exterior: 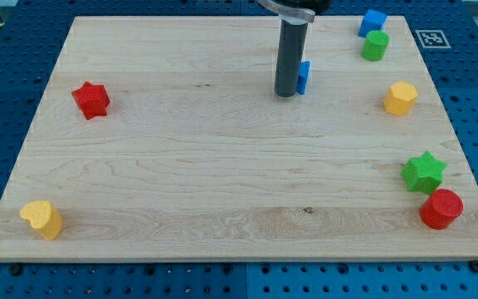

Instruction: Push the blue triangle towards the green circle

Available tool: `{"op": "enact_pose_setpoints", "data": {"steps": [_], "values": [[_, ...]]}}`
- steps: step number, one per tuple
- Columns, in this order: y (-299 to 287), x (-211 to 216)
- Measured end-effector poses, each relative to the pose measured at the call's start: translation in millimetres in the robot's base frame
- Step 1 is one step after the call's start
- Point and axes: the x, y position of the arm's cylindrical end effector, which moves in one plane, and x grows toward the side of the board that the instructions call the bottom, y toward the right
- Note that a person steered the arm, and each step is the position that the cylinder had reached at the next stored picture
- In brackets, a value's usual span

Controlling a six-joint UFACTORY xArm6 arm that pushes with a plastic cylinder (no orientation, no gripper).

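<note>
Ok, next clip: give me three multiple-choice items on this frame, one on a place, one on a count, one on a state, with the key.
1. Where is my tip relative to the blue triangle?
A. right against its left side in the view
B. far below it
C. at the board's left edge

2. How many yellow blocks lie on the board?
A. one
B. two
C. three

3. How do the blue cube and green circle stand?
A. stacked
B. far apart
C. next to each other, both flat on the board

Key: 1 A, the rod hides the triangle's left part. 2 B, one at the view's right, one at bottom left. 3 C, cube just above circle in the view.
</note>
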Motion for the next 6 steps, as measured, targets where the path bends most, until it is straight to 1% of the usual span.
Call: {"op": "enact_pose_setpoints", "data": {"steps": [2, 3, 5, 6], "values": [[-3.7, -19.6], [1.2, -19.6], [67.6, -24.3], [85.6, -28.4]]}}
